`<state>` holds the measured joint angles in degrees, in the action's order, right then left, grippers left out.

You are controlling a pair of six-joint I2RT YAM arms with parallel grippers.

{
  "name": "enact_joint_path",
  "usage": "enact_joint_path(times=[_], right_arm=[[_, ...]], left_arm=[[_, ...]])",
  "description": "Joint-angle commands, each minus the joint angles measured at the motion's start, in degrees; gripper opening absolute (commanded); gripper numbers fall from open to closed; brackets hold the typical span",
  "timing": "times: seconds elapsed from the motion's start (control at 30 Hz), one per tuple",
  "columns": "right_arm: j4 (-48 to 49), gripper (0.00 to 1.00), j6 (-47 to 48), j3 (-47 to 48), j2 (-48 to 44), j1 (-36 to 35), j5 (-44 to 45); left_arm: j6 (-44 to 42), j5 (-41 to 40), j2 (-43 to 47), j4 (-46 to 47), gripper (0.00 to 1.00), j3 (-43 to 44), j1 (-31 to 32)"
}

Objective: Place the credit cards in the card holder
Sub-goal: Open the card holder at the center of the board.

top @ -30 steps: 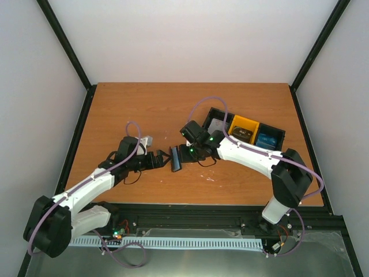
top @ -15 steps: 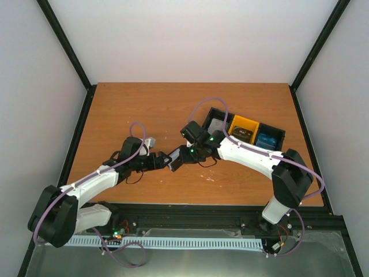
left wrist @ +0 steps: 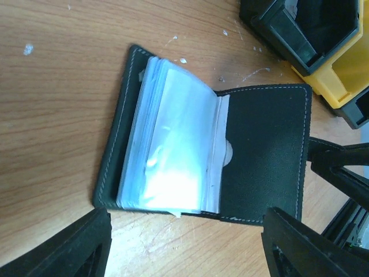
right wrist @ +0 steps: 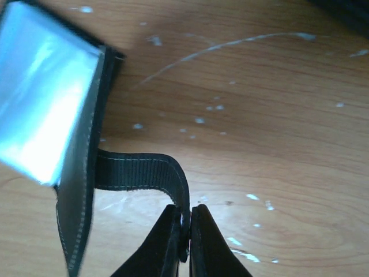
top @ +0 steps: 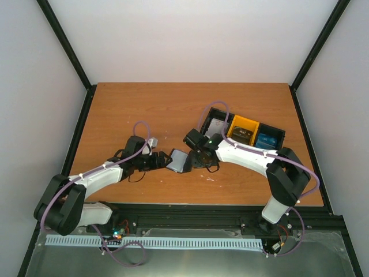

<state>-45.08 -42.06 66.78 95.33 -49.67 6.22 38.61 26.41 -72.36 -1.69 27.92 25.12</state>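
The black card holder (top: 180,161) lies open on the table between my two grippers, its clear plastic sleeves (left wrist: 173,144) facing up. My left gripper (top: 163,161) stands just left of it; in the left wrist view the gripper (left wrist: 190,251) is open, a finger on each side and the holder's near edge between their tips. My right gripper (right wrist: 185,231) is shut on the holder's clasp tab (right wrist: 138,171), which curves away from the cover (right wrist: 75,202). A blue credit card (top: 266,139) sits in the tray's right compartment and a grey-white one (top: 216,126) in its left.
The black-and-yellow three-compartment tray (top: 241,122) stands at the back right, close behind my right arm; its yellow corner (left wrist: 340,75) shows in the left wrist view. Small white flecks (right wrist: 219,107) mark the wooden table.
The card holder, earlier a narrow dark shape on edge, now lies spread open with its sleeves showing. My left arm has moved down a little and its jaws have narrowed somewhat.
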Motion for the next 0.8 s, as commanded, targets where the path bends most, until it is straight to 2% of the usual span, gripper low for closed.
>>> enact_joint_path(times=[0.0, 0.13, 0.27, 0.33, 0.5, 0.6, 0.77], right_arm=[[-3.5, 0.03, -1.7, -0.2, 1.9, 0.7, 8.9], [-5.1, 0.04, -1.9, -0.1, 3.6, 1.6, 11.8], [-7.6, 0.09, -2.1, 2.8, 5.6, 1.9, 14.7], [-9.1, 0.15, -2.0, 5.4, 5.5, 1.9, 15.4], [-11.1, 0.38, -2.2, 10.5, 2.2, 1.9, 14.3], [-10.6, 0.39, -2.0, 12.4, 0.3, 1.8, 11.1], [-2.1, 0.35, 0.2, 10.5, -0.6, 1.9, -0.9]], left_arm=[[-0.9, 0.8, -1.4, 2.4, 0.71, 2.6, -0.3], [-0.5, 3.0, -2.8, 3.7, 0.68, 2.4, -0.3], [-0.6, 5.1, -4.5, 5.1, 0.62, 2.7, -0.3], [-0.9, 5.7, -5.2, 5.0, 0.57, 3.1, -0.3], [-1.3, 6.9, -6.2, 5.2, 0.47, 4.1, -0.3], [-1.5, 7.1, -6.6, 5.3, 0.42, 4.5, -0.3], [-1.6, 9.4, -7.9, 7.1, 0.36, 4.9, -0.3]])
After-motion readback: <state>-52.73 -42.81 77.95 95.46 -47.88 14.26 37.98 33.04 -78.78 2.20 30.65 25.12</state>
